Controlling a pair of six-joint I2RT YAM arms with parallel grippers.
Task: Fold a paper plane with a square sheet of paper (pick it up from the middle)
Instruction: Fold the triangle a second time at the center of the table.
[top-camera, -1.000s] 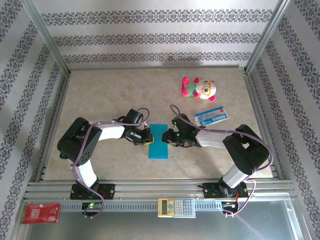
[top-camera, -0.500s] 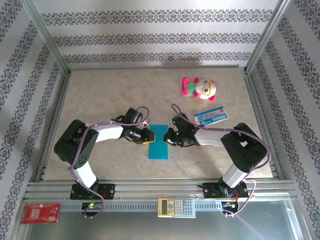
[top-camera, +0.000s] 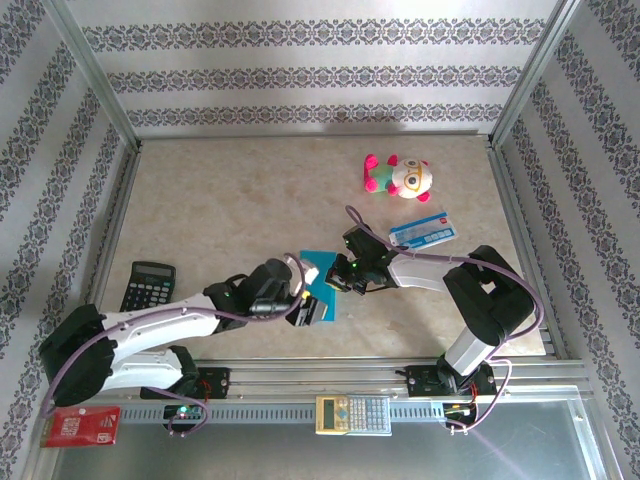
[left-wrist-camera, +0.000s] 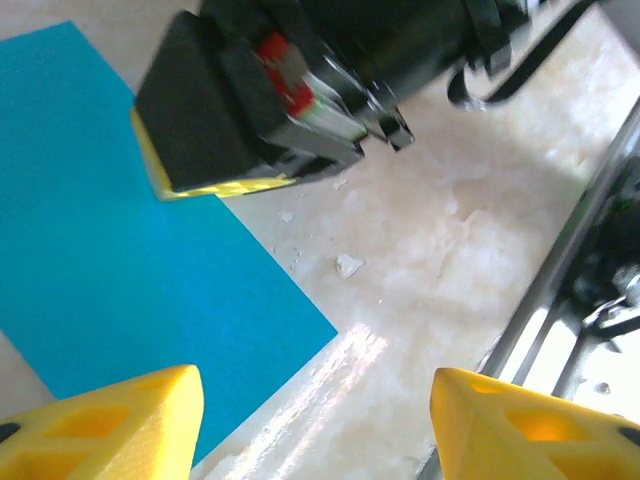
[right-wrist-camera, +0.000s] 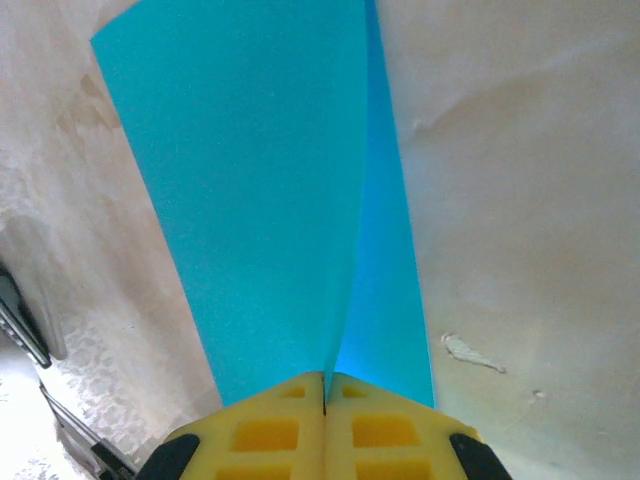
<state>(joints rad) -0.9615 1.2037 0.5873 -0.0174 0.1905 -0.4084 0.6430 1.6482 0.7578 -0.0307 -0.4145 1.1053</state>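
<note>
The teal-blue square sheet of paper (top-camera: 317, 260) lies at the table's middle, folded into a narrow strip. My right gripper (top-camera: 336, 276) is shut on its right edge. In the right wrist view the pads (right-wrist-camera: 270, 430) pinch a raised layer of the sheet (right-wrist-camera: 250, 180) at the gripper (right-wrist-camera: 325, 385), and a lower layer lies flat on the table. My left gripper (top-camera: 312, 311) hovers open over the sheet's near end. In the left wrist view its gripper (left-wrist-camera: 315, 430) spans the sheet's near corner (left-wrist-camera: 120, 260) and bare table, holding nothing.
A pink plush toy (top-camera: 398, 177) and a white-and-blue printed card (top-camera: 421, 230) lie at the back right. A black calculator (top-camera: 150, 285) sits on the table's left. Another calculator (top-camera: 352, 413) and a red packet (top-camera: 80, 425) rest on the front rail.
My left gripper let go of the sheet's left edge, opened and swung toward the near end, uncovering the black calculator. My right gripper closed on the sheet's right edge.
</note>
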